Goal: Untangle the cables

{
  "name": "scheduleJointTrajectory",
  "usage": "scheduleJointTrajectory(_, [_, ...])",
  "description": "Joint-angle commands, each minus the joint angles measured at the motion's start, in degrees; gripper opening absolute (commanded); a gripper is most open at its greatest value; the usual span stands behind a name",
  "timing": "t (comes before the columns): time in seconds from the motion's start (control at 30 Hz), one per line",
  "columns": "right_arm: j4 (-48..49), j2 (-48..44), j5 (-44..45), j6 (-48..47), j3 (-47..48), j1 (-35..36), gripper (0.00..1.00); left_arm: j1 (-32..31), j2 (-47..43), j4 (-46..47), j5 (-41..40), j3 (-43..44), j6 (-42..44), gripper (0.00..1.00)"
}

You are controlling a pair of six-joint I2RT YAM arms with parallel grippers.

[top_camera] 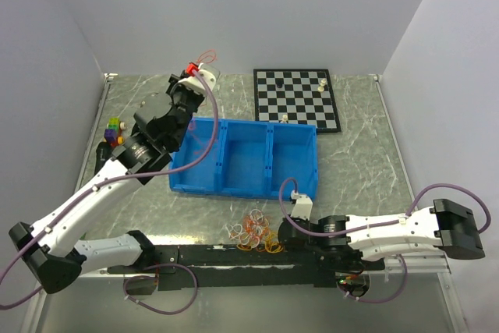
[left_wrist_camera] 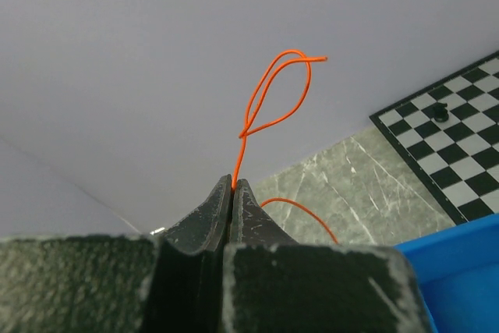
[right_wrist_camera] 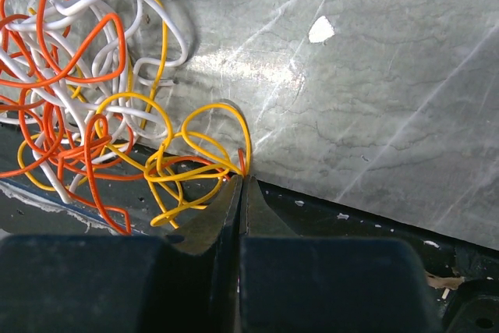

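The cables (top_camera: 253, 232) are a small clump of orange, yellow and white looped wires at the table's near edge; in the right wrist view the clump (right_wrist_camera: 78, 91) fills the upper left. My right gripper (top_camera: 286, 236) sits low just right of the clump, shut (right_wrist_camera: 243, 175) on a yellow loop and an orange strand at the clump's edge. My left gripper (top_camera: 200, 69) is raised high at the back left, beyond the bin. It is shut (left_wrist_camera: 234, 183) on a single orange wire (left_wrist_camera: 290, 87) that loops up above the fingertips; this wire shows as a small loop (top_camera: 207, 57) from above.
A blue three-compartment bin (top_camera: 234, 189) stands mid-table, its corner in the left wrist view (left_wrist_camera: 460, 271). A chessboard (top_camera: 300, 103) with a few pieces lies at the back right. Coloured blocks (top_camera: 114, 130) sit at the left. The black base rail (top_camera: 234, 255) borders the clump.
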Motion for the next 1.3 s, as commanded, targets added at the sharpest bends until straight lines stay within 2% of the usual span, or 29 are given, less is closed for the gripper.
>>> scheduleJointTrajectory(0.0, [-0.56, -0.84, 0.82, 0.83, -0.58, 0.65, 0.0, 1.98, 2.91, -5.2, 1.72, 0.87, -5.05, 0.02])
scheduleJointTrajectory(0.13, [-1.61, -1.63, 1.17, 0.82, -0.32, 0.65, 0.0, 5.84, 7.39, -15.04, 3.3, -0.54, -11.28, 0.05])
scheduleJointTrajectory(0.2, [-2.23, -2.51, 1.43, 1.0, -0.49, 0.65, 0.0, 7.52, 9.94, -21.28, 6.54, 0.16, -14.8, 0.06])
scheduleJointTrajectory(0.37, [-3.55, -5.59, 1.96, 1.35, -0.84, 0.65, 0.0, 8.75, 15.48, -27.72, 8.4, -0.54, -19.03, 0.05])
scheduleJointTrajectory(0.7, [-5.83, -6.12, 2.49, 1.18, 0.82, 0.65, 0.0, 9.1, 21.73, -28.26, 8.75, -7.03, -23.34, 0.04])
scheduleJointTrajectory(0.87, [-6.54, -5.42, 2.57, 0.56, 2.23, 0.65, 0.0, 9.19, 22.08, -27.82, 11.03, -11.25, -24.66, 0.03])
scheduleJointTrajectory(0.93, [-6.89, -5.42, 2.75, 0.3, 2.85, 0.65, 0.0, 9.1, 21.73, -27.9, 11.74, -12.31, -24.66, 0.11])
scheduleJointTrajectory(1.07, [-6.89, -5.85, 2.93, -0.14, 3.38, 0.65, 0.0, 9.1, 19.37, -31.15, 12.79, -10.3, -23.96, 0.53])
scheduleJointTrajectory(1.13, [-6.63, -6.12, 2.93, -0.32, 3.29, 0.65, 0.0, 9.19, 15.86, -33.34, 14.8, -8.29, -22.91, 0.7])
scheduleJointTrajectory(1.2, [-6.45, -6.29, 2.84, -0.32, 3.11, 0.65, 0.0, 9.11, 12.96, -36.85, 18.92, -4.52, -21.16, 0.78])
scheduleJointTrajectory(1.27, [-6.1, -6.38, 2.58, -0.23, 2.76, 0.65, 0.0, 9.02, 10.32, -41.76, 26.55, -2.13, -16.87, 0.82])
